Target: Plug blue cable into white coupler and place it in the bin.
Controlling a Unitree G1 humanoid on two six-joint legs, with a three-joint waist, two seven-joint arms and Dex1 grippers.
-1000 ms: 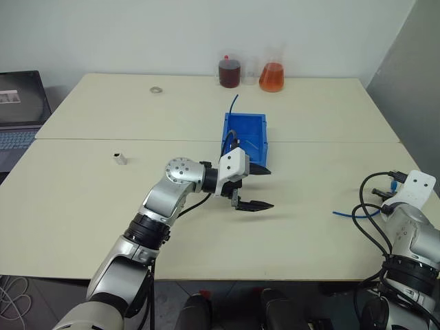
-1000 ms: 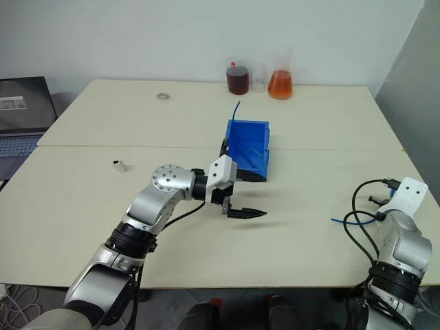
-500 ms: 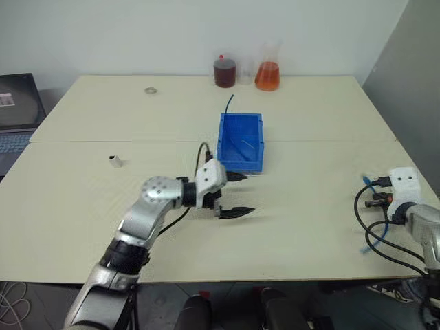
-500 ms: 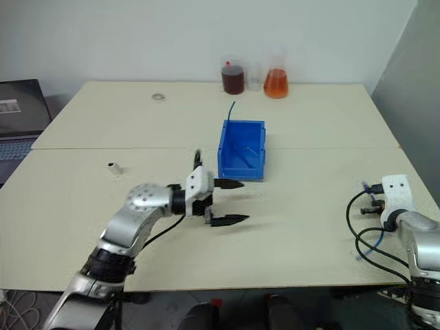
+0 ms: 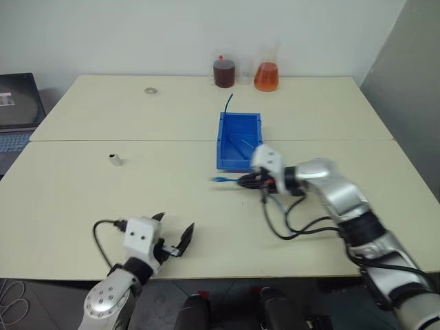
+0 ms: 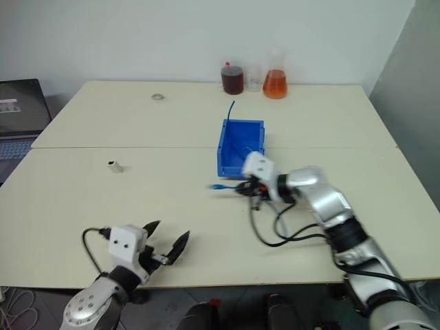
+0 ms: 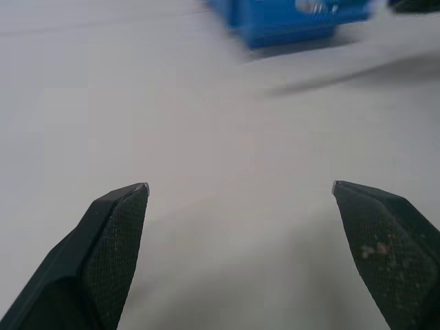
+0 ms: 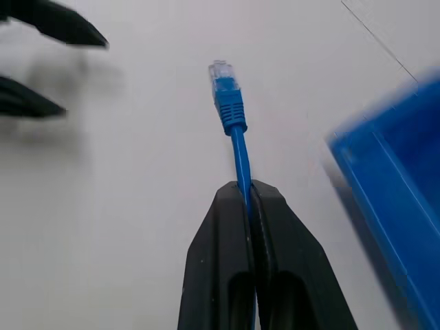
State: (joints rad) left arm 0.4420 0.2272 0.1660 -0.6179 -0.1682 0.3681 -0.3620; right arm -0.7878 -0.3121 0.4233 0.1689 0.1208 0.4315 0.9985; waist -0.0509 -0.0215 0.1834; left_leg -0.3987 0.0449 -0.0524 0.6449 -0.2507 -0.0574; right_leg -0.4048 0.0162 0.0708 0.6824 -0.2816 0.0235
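Right gripper [image 5: 249, 181]: clamped on the blue cable [image 8: 238, 148] just behind its plug, leaving the tip free and pointing left, apparently ready for insertion; it hangs over the table just in front of the bin [image 5: 238, 141]. Cable: thin, bright blue, clear-tipped plug on a ribbed boot. Left gripper [image 5: 172, 236]: spread wide, empty, near the table's front edge. White coupler [image 5: 115, 159]: small pale block, unplugged, lying well apart to the left.
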